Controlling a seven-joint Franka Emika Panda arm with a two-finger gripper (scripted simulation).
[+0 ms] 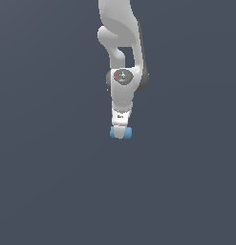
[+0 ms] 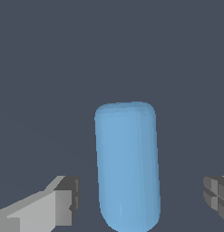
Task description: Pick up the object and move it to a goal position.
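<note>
Fingers (image 2: 63, 206) of the gripper (image 2: 140, 199) stand spread in the wrist view, one pad at each side of the light-blue block (image 2: 127, 165), with plain grey gaps between pads and block, so nothing is pinched yet. In the exterior view the white gripper (image 1: 121, 133) points straight down from the arm (image 1: 122, 52), and the block (image 1: 128, 133) shows as blue tips poking out at 3 and 9 o'clock of the fingertips, sitting level with them on the featureless grey floor (image 1: 43, 191). The step in hand looks like the closing of the grasp. The block's long axis runs across the line between the pads, which is the right way to take it: the pads would meet its long flat flanks and not its rounded ends. In the wrist view the block sits a little nearer one pad than the other, so that pad would likely touch first and nudge it; a slow, even close should let it centre itself without twisting. Height is worth a check too, though I cannot tell from either view how deep the pads reach down the block's sides. No goal marker shows in either picture.
</note>
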